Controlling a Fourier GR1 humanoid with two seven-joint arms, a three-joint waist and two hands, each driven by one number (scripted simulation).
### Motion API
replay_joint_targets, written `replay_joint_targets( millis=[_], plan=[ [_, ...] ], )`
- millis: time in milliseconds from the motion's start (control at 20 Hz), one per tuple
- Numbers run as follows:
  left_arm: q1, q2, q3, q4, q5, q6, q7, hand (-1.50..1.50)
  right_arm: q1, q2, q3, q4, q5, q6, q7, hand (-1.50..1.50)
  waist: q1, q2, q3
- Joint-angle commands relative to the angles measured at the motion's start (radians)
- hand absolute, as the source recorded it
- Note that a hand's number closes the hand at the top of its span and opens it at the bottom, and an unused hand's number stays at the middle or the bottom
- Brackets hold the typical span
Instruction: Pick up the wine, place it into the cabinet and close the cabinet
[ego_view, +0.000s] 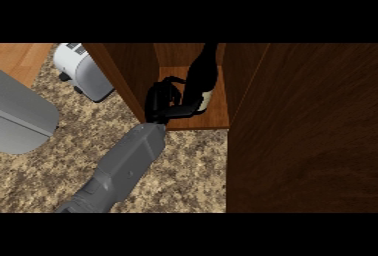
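The wine bottle (201, 75) is dark with a pale label near its base. It stands inside the open wooden cabinet, on the shelf (214, 117), with its neck leaning toward the far top. My left hand (163, 101) reaches in from the lower left, its fingers and thumb curled round the bottle's lower part. The grey forearm (125, 165) slants across the counter up to the shelf's front edge. My right hand does not show.
The cabinet's dark door (303, 130) stands open and fills the right side. A white and grey toaster (85, 75) sits left of the cabinet wall. A large grey rounded shape (22, 115) fills the left edge. Speckled counter (192, 170) lies below the shelf.
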Motion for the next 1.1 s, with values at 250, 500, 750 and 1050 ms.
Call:
replay_joint_targets(
  millis=[250, 500, 750, 1050],
  plan=[
    [-0.091, 0.000, 0.027, 0.161, 0.042, -0.023, -0.014, 1.50, -0.075, -0.038, -0.031, 0.030, -0.047, 0.015, 0.016, -1.50, -0.029, 0.010, 0.000],
    [-0.058, 0.000, 0.046, 0.189, 0.040, -0.061, -0.088, 1.50, 0.015, -0.026, -0.022, -0.028, -0.046, 0.023, 0.011, -1.50, -0.025, 0.007, 0.000],
    [-0.102, -0.001, 0.085, 0.193, 0.060, -0.027, -0.140, 1.50, -0.002, -0.007, 0.019, -0.032, -0.009, 0.006, 0.020, -1.50, -0.019, 0.005, 0.000],
    [-0.064, 0.033, 0.076, 0.192, 0.023, -0.097, -0.239, -1.50, 0.006, -0.024, -0.004, -0.068, -0.029, 0.002, 0.046, -1.50, 0.000, -0.001, 0.000]
  ],
)
